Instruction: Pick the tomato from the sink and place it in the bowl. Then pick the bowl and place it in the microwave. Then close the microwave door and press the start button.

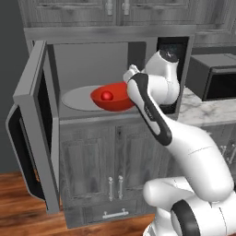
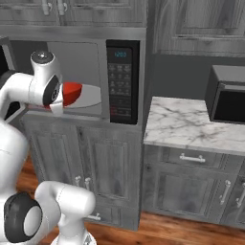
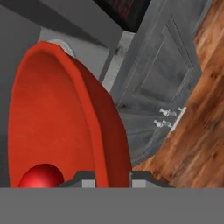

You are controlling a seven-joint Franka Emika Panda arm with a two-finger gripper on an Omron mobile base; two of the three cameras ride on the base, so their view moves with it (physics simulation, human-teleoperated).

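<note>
grey cabinets (image 2: 110, 162), marble counter (image 2: 191, 122), wood floor (image 1: 23, 203)

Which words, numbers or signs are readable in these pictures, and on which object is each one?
Microwave blue display: digits are present, but too blurred to read with certainty.
Keypad buttons: markings too small to read.
Red marks on the dark panel in the hand view: blurred, unreadable.
No other text is visible.
</note>
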